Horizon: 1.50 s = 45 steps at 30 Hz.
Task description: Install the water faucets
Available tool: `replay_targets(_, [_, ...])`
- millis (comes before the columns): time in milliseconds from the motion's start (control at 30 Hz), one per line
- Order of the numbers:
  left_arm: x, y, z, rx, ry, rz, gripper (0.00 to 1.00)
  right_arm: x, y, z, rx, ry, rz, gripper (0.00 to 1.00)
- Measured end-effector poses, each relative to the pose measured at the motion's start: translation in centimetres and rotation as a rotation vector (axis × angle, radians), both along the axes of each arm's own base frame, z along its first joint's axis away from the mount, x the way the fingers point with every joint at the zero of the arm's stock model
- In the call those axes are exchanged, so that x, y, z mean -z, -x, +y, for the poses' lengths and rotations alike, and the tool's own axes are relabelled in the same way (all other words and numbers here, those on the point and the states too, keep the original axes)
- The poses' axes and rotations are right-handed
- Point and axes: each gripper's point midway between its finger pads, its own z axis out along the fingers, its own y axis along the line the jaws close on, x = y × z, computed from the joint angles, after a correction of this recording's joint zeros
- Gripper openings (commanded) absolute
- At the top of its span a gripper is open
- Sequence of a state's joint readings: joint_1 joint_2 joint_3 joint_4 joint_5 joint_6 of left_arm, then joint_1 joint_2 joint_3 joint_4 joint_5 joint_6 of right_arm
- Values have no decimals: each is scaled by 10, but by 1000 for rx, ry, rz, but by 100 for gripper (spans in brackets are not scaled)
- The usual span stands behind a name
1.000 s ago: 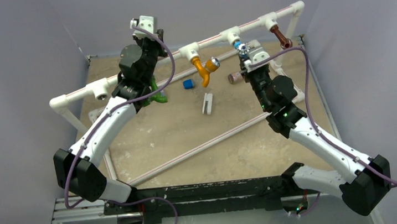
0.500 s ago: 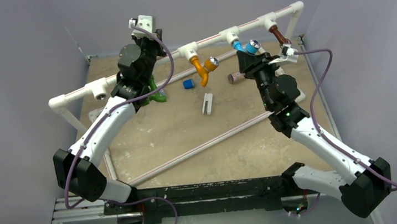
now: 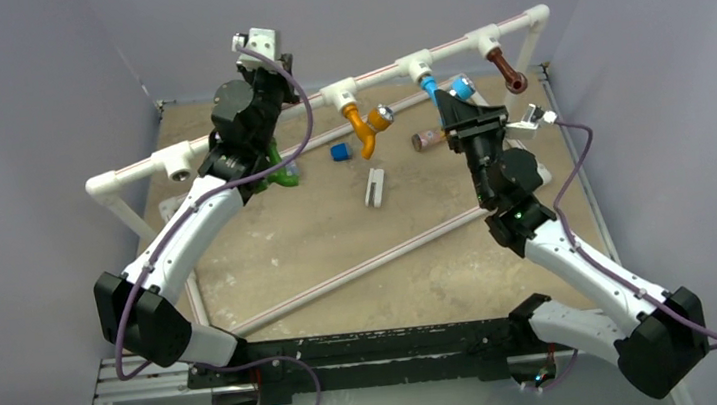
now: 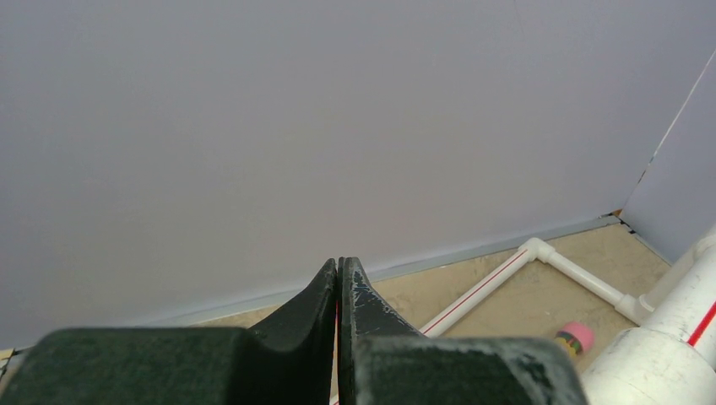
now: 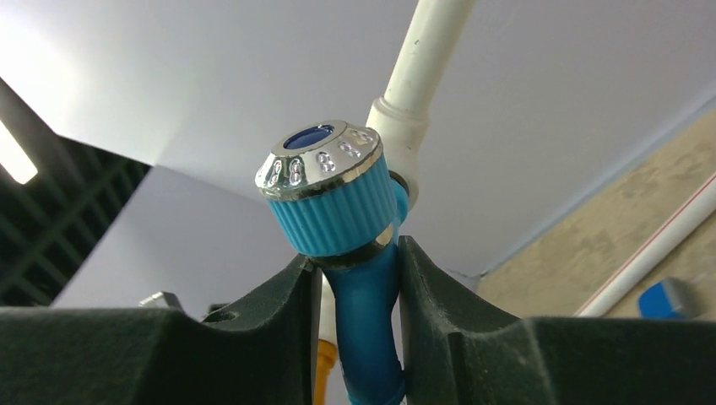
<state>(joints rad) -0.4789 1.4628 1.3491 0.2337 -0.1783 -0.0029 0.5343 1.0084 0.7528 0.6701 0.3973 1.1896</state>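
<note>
A raised white pipe (image 3: 376,72) carries tee fittings. The orange faucet (image 3: 364,126) and the brown faucet (image 3: 508,72) hang from their tees. The blue faucet (image 3: 462,86) with a silver-rimmed knob sits at the middle-right tee. My right gripper (image 3: 455,104) is shut on its stem; in the right wrist view the gripper (image 5: 359,266) clamps the blue faucet (image 5: 333,211) just below the knob. The green faucet (image 3: 283,172) hangs from its tee, partly hidden by my left arm. My left gripper (image 3: 286,66) is shut and empty above the pipe, facing the back wall (image 4: 339,266).
A small blue cube (image 3: 339,151), a brown cylinder with a pink cap (image 3: 423,140) and a small white piece (image 3: 374,187) lie on the sandy table. A thin white pipe (image 3: 371,261) runs diagonally across the table. Grey walls enclose three sides.
My right wrist has rolled clockwise while gripping the blue faucet, and the faucet's knob has swung to the right. The left arm has not moved.
</note>
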Motion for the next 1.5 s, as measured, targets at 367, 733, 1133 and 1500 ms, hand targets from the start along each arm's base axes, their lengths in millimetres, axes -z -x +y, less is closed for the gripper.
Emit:
replay_targets(367, [0,0,0,0,0,0,0,0,1,2,-83,-318,54,14])
replay_targets(733, [1,0,-5,5,2,-3,0,-15,52,58,-425,-339,67,66])
replay_targets(1133, [1,0,-5,5,3,-4,0,10,66,35,-291,43,85,78])
replay_targets(1500, [1,0,-6,4,3,-4,0,10,68,-8,-69,762,-36,79])
